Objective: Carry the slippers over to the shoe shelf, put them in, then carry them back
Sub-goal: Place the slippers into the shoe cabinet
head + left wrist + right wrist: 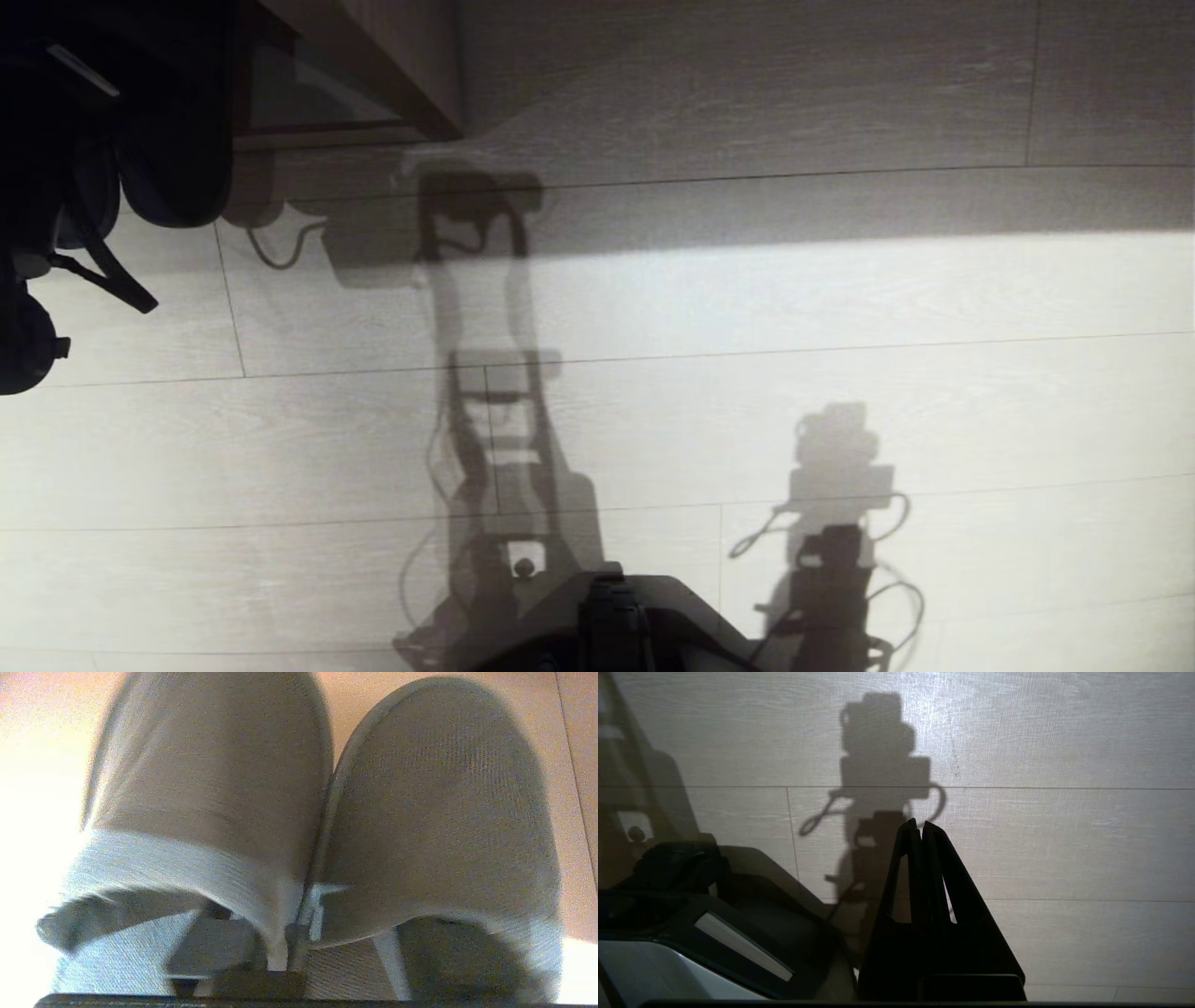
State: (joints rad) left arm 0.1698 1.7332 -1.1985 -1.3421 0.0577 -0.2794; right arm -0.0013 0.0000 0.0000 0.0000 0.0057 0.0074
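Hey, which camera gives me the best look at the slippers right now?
The left wrist view: both slippers fill it, side by side, toes pointing away, with the left gripper at their inner edges. The head view shows only a dark mass at its left edge, too dark to tell. The right wrist view shows none, only floor.

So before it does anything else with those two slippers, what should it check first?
1. Both slippers in the left wrist view, side by side: ok.
2. Their toes pointing the same way: ok.
3. Left gripper has a firm hold on them: cannot tell.
4. Right gripper shut, empty, above the floor: ok.
5. Shoe shelf in sight: cannot tell; the head view shows only a wooden furniture corner.
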